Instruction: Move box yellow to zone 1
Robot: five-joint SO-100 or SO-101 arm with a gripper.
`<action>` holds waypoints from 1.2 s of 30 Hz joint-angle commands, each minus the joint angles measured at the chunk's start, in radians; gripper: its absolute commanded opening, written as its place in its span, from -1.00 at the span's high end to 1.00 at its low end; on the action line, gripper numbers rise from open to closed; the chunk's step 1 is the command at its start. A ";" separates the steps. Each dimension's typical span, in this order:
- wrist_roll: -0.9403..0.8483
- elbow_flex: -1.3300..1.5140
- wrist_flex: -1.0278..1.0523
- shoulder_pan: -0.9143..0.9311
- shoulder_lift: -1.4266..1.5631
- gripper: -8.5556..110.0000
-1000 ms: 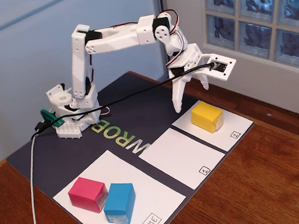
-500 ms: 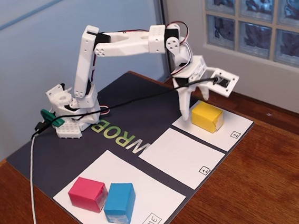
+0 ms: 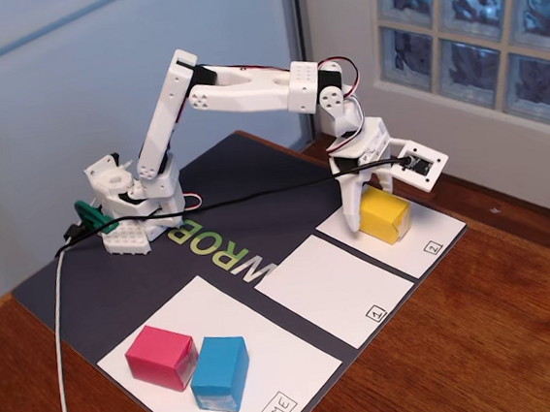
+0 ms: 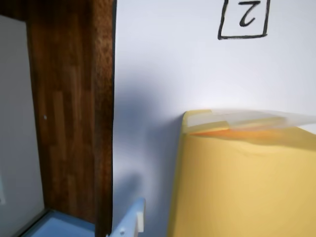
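The yellow box rests on the white sheet marked "2" at the right end of the mat. My white gripper has come down over it and is open, with one finger on the box's left side and the other behind it. In the wrist view the yellow box fills the lower right, and one fingertip stands a small gap to its left without touching it. Zone 1, the white rectangle with a boxed "1", lies bare just left of the box's sheet.
A pink block and a blue block sit side by side on the "Home" sheet at the front left. The arm's base stands at the back left with a black cable across the dark mat. The wooden table edge runs beside sheet 2.
The arm has reached out and lowered: the gripper went from hovering above and behind the yellow box down to straddling it. The blocks have not moved.
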 commanded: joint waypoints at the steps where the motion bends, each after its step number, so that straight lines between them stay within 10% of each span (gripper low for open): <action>1: 0.012 -0.048 -0.026 -0.011 0.003 0.10; 24: -0.140 -0.048 0.015 0.025 -0.008 0.81; 36: -0.247 -0.037 0.080 0.074 0.163 0.85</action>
